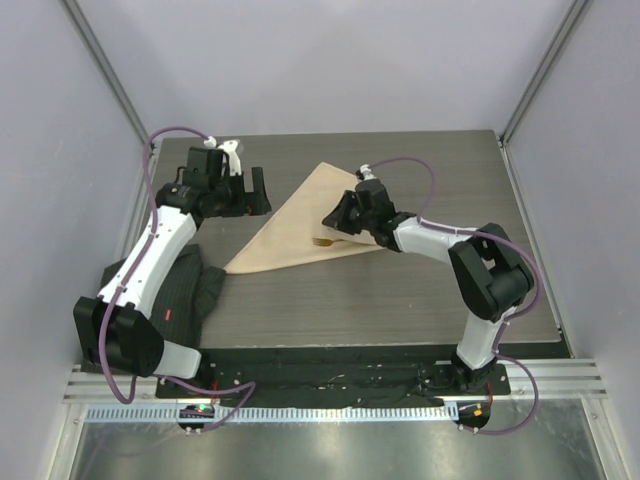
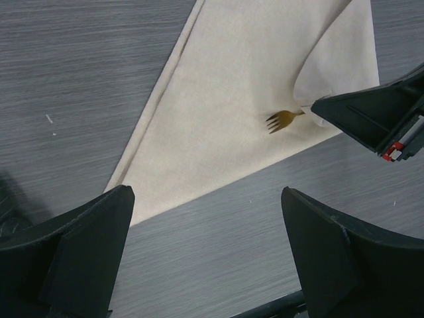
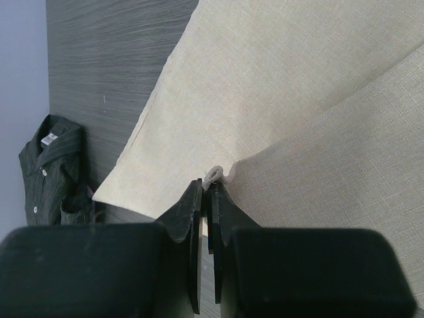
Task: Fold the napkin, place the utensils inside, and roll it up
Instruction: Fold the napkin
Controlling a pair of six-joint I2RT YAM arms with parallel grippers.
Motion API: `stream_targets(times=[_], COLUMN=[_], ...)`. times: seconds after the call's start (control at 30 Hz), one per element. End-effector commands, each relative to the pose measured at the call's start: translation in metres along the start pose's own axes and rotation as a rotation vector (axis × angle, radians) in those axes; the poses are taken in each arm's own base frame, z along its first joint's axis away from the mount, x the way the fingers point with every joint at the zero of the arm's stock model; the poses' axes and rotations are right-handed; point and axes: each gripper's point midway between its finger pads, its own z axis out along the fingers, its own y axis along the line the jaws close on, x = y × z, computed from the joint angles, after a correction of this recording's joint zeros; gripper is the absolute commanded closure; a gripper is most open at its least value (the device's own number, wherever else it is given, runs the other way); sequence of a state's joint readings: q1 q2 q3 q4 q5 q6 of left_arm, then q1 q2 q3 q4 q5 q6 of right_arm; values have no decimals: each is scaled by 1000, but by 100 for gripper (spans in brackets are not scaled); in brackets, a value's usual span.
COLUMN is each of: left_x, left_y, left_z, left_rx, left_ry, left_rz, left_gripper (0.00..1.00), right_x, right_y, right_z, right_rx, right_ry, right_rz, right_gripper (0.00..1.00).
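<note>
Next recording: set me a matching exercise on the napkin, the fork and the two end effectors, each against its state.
Things:
1 napkin
2 fork
3 left end effector
4 right end effector

States:
A open, holding nothing
B folded into a triangle
C shut on the napkin's edge
D lying on the napkin, handle hidden

Pairs: 1-B, 2-D, 3-A, 4-C

Pale walls; dark wood-grain table

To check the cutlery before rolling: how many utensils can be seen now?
1. A fork lies on the napkin, its handle under the folded-over flap; more may be hidden under that flap.
</note>
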State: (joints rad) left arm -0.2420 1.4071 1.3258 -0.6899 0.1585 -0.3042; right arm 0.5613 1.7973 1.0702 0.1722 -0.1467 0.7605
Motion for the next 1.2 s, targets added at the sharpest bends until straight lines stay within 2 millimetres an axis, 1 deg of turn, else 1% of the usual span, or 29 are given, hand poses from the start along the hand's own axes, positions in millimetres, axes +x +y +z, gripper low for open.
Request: stream_targets(times=[0.0, 0.27, 0.57, 0.63, 0.67, 0.73, 0.77, 0.8, 0.83, 0.87, 0.9, 0.93, 0.97, 1.0, 1.03, 1.07, 1.1, 1.13, 1.17], left_x=[-15, -16, -16, -16, -16, -16, -16, -16, -16, -15, -16, -15, -16, -16, -15, -15, -15, -15, -15], left_y=[-9, -9, -9, -9, -9, -9, -8, -8, -9, -8, -7, -8, -8, -7, -6, -7, -7, -6, -6], left_z=[-5, -6, -7, -7, -7, -7, -6, -6, -6, -6, -6, -5, -6, -5, -4, -4, -4, -4, -3], left_rx=[30, 31, 32, 32, 32, 31, 29, 29, 30, 28, 25, 24, 25, 20, 21, 22, 22, 20, 19], left_ry=[-47, -52, -52, -52, -53, -54, -53, -51, -52, -50, -51, -49, -51, -50, -47, -47, -47, -47, -45], left_rz=[15, 15, 15, 17, 17, 16, 16, 16, 17, 17, 16, 18, 18, 17, 16, 17, 17, 16, 16], left_gripper=[0, 0, 0, 0, 0, 0, 0, 0, 0, 0, 0, 0, 0, 0, 0, 0, 0, 0, 0], right_x=[-12, 2, 19, 22, 22, 18, 19, 12, 11, 8, -2, -8, -9, -20, -30, -30, -43, -49, -50], right_y=[23, 31, 32, 35, 37, 42, 45, 55, 64, 67, 80, 84, 83, 81, 84, 69, 54, 42, 33], right_z=[7, 16, 14, 13, 9, 4, 0, -6, -14, -19, -33, -39, -46, -52, -61, -64, -67, -68, -70], right_rx=[-51, -56, -43, -46, -48, -55, -61, -92, -126, -136, -166, -170, -165, -157, -166, -119, -90, -72, -87], right_ry=[-45, -11, 28, 36, 36, 31, 39, 30, 41, 38, 13, -4, 0, -19, -45, -18, -30, -24, 8], right_rz=[-10, -21, -40, -50, -56, -82, -96, -116, -137, -170, -195, -217, -262, -276, -294, -294, -295, -276, -255], right_gripper=[95, 95, 94, 87, 76, 66, 38, 33, 31, 28, 26, 25, 23, 22, 22, 22, 22, 22, 22])
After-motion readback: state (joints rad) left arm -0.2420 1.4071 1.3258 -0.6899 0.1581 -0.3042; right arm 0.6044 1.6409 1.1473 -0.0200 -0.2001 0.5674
